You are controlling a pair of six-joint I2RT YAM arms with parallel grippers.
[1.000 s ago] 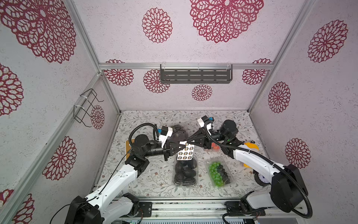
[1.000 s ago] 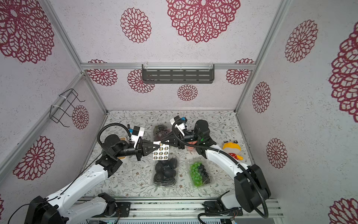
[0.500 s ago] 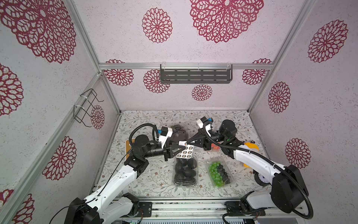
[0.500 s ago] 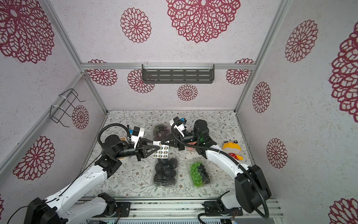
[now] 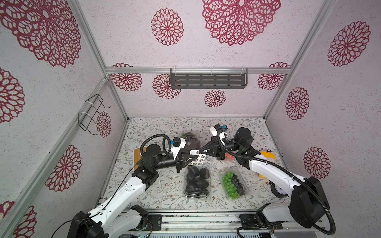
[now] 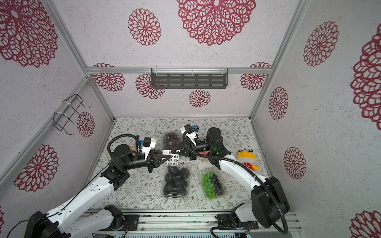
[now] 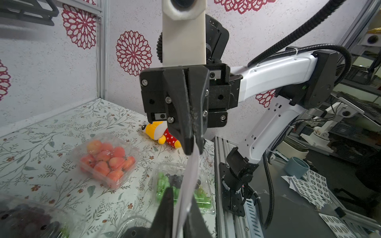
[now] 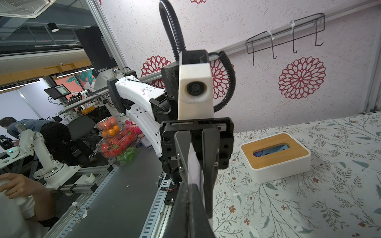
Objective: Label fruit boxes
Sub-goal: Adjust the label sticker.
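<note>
Clamping one edge of a white sheet of round stickers [image 5: 200,161] in the right gripper [image 5: 198,152], closed flat on it, above the middle of the floral-printed table [image 5: 156,185]. Meeting it from 9 o'clock with the left gripper [image 5: 194,159], narrowed almost shut around the same sheet; cannot tell whether pinching the paper or merely flanking it. Holding the sheet up at the 12 o'clock end of a clear plastic clamshell of black round fruits [image 5: 196,182]. Showing a clear clamshell of green-and-black grapes [image 5: 233,185] at 4 o'clock, a clear clamshell of dark purple grapes [image 5: 190,139] at 12 o'clock, and a clear clamshell of orange-red fruits [image 7: 107,160] at 3 o'clock, partly hidden beneath the right arm [image 5: 268,169]. Farther out at 9 o'clock, a white box with a wooden lid [image 8: 276,156].
</note>
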